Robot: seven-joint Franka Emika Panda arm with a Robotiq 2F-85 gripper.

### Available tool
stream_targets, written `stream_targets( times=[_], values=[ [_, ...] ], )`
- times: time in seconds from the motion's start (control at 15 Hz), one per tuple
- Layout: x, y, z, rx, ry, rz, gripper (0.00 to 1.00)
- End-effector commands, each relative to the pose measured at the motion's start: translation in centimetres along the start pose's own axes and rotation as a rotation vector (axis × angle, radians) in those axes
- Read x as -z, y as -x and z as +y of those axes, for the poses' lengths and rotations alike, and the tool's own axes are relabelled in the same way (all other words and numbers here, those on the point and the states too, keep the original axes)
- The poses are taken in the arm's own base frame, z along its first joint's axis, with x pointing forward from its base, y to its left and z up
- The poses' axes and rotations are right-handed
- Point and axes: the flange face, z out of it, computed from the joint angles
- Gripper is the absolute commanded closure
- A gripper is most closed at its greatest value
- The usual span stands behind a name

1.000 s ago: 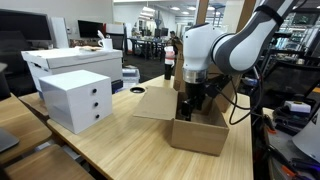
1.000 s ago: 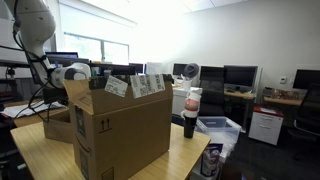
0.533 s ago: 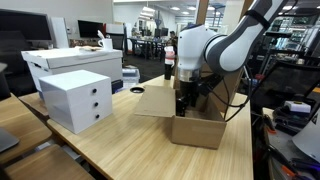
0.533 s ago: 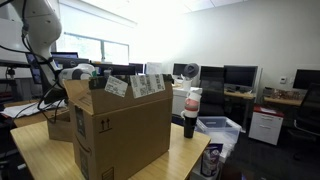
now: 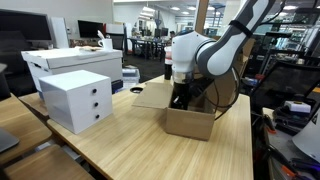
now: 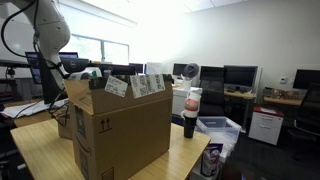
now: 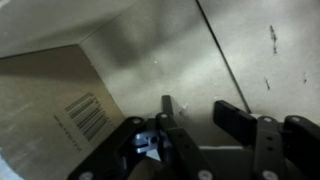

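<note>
My gripper (image 7: 200, 106) reaches into the small open brown cardboard box (image 5: 189, 123) on the light wooden table (image 5: 112, 146); I cannot tell whether it pinches the wall, so I should slide slowly and low, avoiding tipping.

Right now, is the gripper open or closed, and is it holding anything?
Gripper: open, fingers apart down inside the cardboard box, nothing visible between them.

Small brown cardboard box (image 5: 190, 123) sat upright on the wooden counter (image 5: 110, 150), top wide open, one big flap (image 5: 150, 100) folded out flat sideways, barcode label (image 7: 88, 115) stuck on one plain wall.
</note>
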Motion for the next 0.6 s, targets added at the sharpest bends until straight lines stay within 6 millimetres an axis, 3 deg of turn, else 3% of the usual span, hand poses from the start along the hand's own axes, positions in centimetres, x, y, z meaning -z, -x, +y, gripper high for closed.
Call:
stream_targets(
  times=[0.0, 0.27, 0.53],
  values=[
    [-1.1, -0.6, -0.5, 0.027, 0.013, 0.009, 0.81],
    [0.5, 0.2, -1.4, 0.099, -0.027, -0.023, 0.99],
    [2.0, 2.1, -2.9, 0.262, -0.053, -0.053, 0.96]
  ],
)
